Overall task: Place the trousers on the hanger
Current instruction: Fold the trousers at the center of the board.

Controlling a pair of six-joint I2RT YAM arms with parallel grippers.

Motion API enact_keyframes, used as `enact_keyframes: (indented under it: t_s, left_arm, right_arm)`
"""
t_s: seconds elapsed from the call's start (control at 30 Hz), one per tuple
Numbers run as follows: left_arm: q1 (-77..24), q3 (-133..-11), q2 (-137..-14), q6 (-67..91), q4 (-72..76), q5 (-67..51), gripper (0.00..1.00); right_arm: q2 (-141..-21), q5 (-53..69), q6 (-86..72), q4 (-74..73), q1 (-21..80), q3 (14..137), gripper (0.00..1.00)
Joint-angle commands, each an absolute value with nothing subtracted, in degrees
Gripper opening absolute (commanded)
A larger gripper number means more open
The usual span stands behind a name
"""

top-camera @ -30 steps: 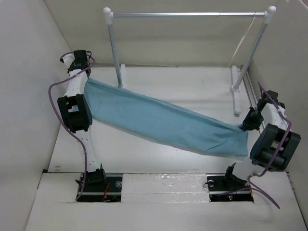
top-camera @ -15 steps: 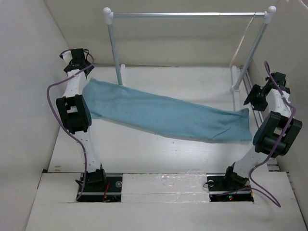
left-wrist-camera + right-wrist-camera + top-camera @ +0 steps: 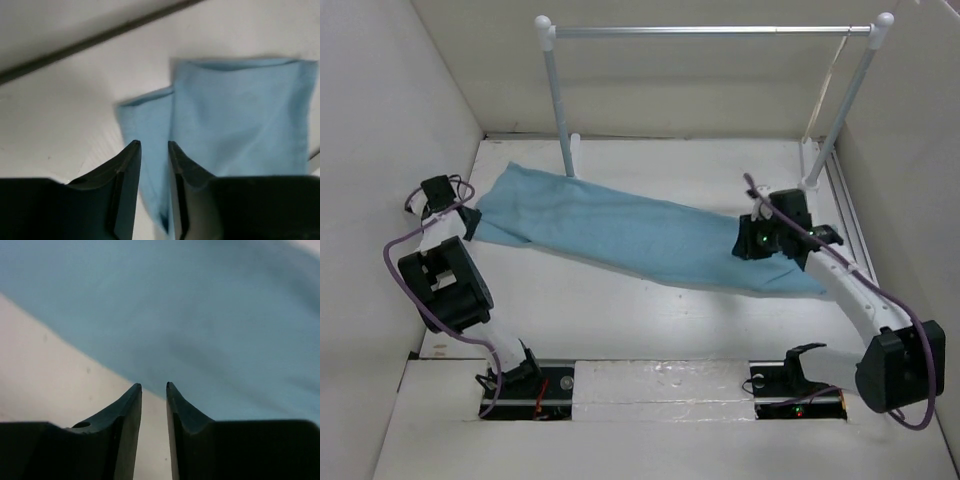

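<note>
The light blue trousers (image 3: pixel 640 235) lie flat and stretched out on the white table, from back left to front right. My left gripper (image 3: pixel 472 222) is low at their left end. In the left wrist view (image 3: pixel 154 145) its jaws stand a little apart with the cloth's edge (image 3: pixel 240 110) between and beyond them. My right gripper (image 3: pixel 740 243) hovers over the right part of the trousers, jaws a little apart and empty (image 3: pixel 154 386), at the cloth's near edge (image 3: pixel 200 305). A thin pale hanger (image 3: pixel 827 82) hangs faintly at the rail's right end.
A white-posted metal clothes rail (image 3: pixel 710 31) stands at the back, its left post (image 3: pixel 560 110) just behind the trousers and its right foot (image 3: pixel 810 195) beside my right arm. White walls close in on the left (image 3: pixel 380 150) and right (image 3: pixel 910 150).
Both arms dropped the trousers onto the table. The left arm swung down to the cloth's left end. The right arm moved from the far right in over the trousers.
</note>
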State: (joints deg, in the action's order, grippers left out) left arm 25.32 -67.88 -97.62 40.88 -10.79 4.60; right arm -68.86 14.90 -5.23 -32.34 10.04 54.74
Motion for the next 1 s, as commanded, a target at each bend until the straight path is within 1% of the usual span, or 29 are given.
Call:
enact_keyframes:
  t_s: [0.0, 0.03, 0.07, 0.1, 0.13, 0.17, 0.2, 0.37, 0.43, 0.47, 0.5, 0.57, 0.6, 0.63, 0.67, 0.7, 0.77, 0.83, 0.87, 0.9, 0.93, 0.97]
  left_arm:
    - [23.9, -60.8, -93.3, 41.8, -8.9, -1.7, 0.27]
    - [24.7, -60.0, -93.3, 41.7, -9.4, -1.8, 0.30]
    - [25.7, -59.8, -94.1, 41.8, -10.2, -1.8, 0.33]
    - [25.7, -59.9, -94.8, 41.7, -11.0, -1.8, 0.40]
    - [26.4, -59.8, -95.5, 41.3, -11.7, -2.3, 0.46]
    - [26.5, -59.9, -96.9, 41.0, -11.3, -3.1, 0.49]
    - [26.5, -59.9, -97.6, 40.6, -11.3, -2.7, 0.50]
    - [26.5, -61.5, -101.4, 41.8, -9.6, -2.9, 0.49]
    - [26.5, -61.6, -102.1, 42.4, -8.0, -2.9, 0.45]
    - [26.5, -61.9, -102.9, 43.1, -7.7, -3.2, 0.40]
    - [26.5, -62.0, -103.4, 43.5, -7.6, -3.3, 0.33]
    - [26.5, -62.7, -104.4, 44.2, -7.2, -3.6, 0.25]
    - [26.5, -62.9, -104.8, 44.1, -6.5, -3.6, 0.10]
    - [26.5, -63.3, -105.0, 43.8, -6.7, -3.4, 0.04]
    - [26.5, -64.8, -105.6, 43.5, -7.0, -2.2, 0.00]
    - [26.5, -65.8, -105.9, 42.5, -8.3, -1.2, 0.00]
    - [26.5, -68.2, -105.6, 41.3, -9.7, 4.5, 0.00]
    - [26.5, -69.3, -104.9, 38.7, -10.9, 8.2, 0.00]
    - [26.5, -70.2, -104.0, 38.1, -11.5, 12.5, 0.00]
    - [26.5, -70.3, -103.6, 37.9, -12.3, 14.2, 0.00]
    - [26.5, -70.3, -103.2, 38.1, -12.6, 15.3, 0.00]
    - [26.5, -70.2, -102.5, 38.6, -13.2, 18.7, 0.00]
  right_arm:
    - [-67.8, 16.4, -7.3, -28.0, 18.8, 49.1, 0.34]
    - [-68.3, 15.7, -7.5, -27.8, 20.6, 48.7, 0.47]
    - [-69.2, 14.5, -7.6, -28.1, 23.9, 48.7, 0.51]
    - [-69.5, 12.9, -7.6, -28.1, 25.0, 48.7, 0.55]
    - [-69.9, 13.1, -7.5, -28.3, 25.6, 48.7, 0.63]
    - [-70.1, 13.6, -7.5, -28.0, 25.6, 48.2, 0.64]
    - [-70.1, 14.2, -7.7, -27.6, 26.1, 47.6, 0.64]
    - [-69.7, 14.0, -7.8, -26.7, 27.2, 44.7, 0.64]
    - [-69.2, 12.3, -8.0, -27.2, 27.2, 43.8, 0.65]
    - [-69.1, 11.7, -8.2, -27.5, 26.5, 43.3, 0.64]
    - [-69.0, 11.3, -8.3, -27.5, 25.8, 42.2, 0.64]
    - [-69.3, 10.5, -8.6, -27.2, 23.6, 41.0, 0.65]
    - [-69.6, 9.2, -8.4, -26.7, 23.6, 40.5, 0.68]
    - [-70.7, 8.4, -8.2, -26.9, 22.9, 40.6, 0.72]
    - [-71.4, 7.3, -7.9, -27.0, 22.1, 40.8, 0.72]
    - [-72.2, 5.4, -7.6, -27.0, 22.1, 41.0, 0.73]
    - [-73.9, 3.2, -7.6, -26.4, 19.6, 41.5, 0.73]
    - [-74.8, 1.3, -8.3, -25.5, 17.8, 41.5, 0.71]
    - [-75.2, 1.3, -8.8, -23.9, 16.6, 40.8, 0.69]
    - [-76.2, 2.6, -9.1, -23.5, 14.0, 40.4, 0.68]
    - [-76.6, 3.2, -8.8, -23.1, 12.8, 40.2, 0.60]
    - [-77.1, 3.3, -8.9, -22.9, 11.7, 39.6, 0.59]
